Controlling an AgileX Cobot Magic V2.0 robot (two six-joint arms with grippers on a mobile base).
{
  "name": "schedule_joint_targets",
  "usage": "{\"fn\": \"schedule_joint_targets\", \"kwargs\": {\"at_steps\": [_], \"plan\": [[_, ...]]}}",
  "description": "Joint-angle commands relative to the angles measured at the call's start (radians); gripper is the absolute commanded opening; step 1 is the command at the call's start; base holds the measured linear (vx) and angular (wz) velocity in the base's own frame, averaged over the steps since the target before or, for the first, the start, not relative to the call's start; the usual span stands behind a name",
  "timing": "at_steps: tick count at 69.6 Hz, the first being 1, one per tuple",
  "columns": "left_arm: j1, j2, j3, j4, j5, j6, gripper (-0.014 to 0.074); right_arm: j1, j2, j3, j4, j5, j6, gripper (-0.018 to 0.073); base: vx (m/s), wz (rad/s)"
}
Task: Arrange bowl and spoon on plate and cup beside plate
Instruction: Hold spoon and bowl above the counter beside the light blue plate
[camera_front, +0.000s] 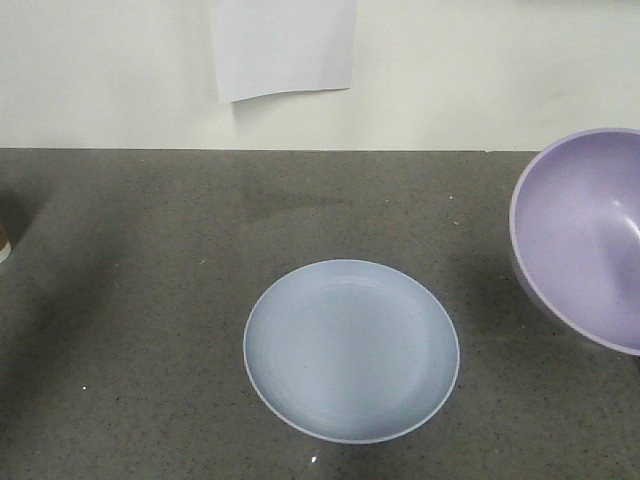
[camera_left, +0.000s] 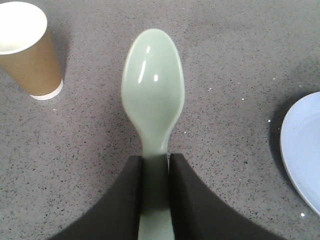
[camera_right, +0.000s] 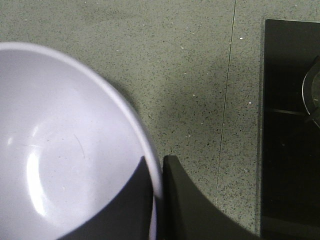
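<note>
I had both pick-ups in hand. My right tool (camera_right: 159, 169) was clenched on the rim of the bowl (camera_front: 585, 235), one finger inside and one outside. The bowl hung tilted at the right edge of the front view, seemingly off the counter (camera_front: 130, 320). My left tool (camera_left: 155, 167) gripped the spoon (camera_left: 152, 95) by its handle, scoop pointing forward. The plate (camera_front: 350, 350) lay bare mid-counter. Next, I judged, the bowl had to travel left, level out and settle on the plate, then the spoon. The cup (camera_left: 27, 55) stood upright beyond the spoon, apart from the plate, and a black panel (camera_right: 290, 125) lay right of the bowl. Nothing blocked the path.
</note>
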Motion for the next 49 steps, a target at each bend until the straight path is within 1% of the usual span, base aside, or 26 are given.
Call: {"fn": "schedule_joint_targets", "kwargs": {"at_steps": [1,49], "plan": [[-0.005,-0.011,-0.024,0.000,-0.054,-0.010,-0.0006,-0.006,-0.004,-0.025,0.007,-0.061,-0.005,-0.0006,0.02,-0.01],[-0.005,-0.011,-0.024,0.000,-0.054,-0.010,-0.0006,-0.006,-0.004,-0.025,0.007,-0.061,-0.005,-0.0006,0.01,0.00]]}}
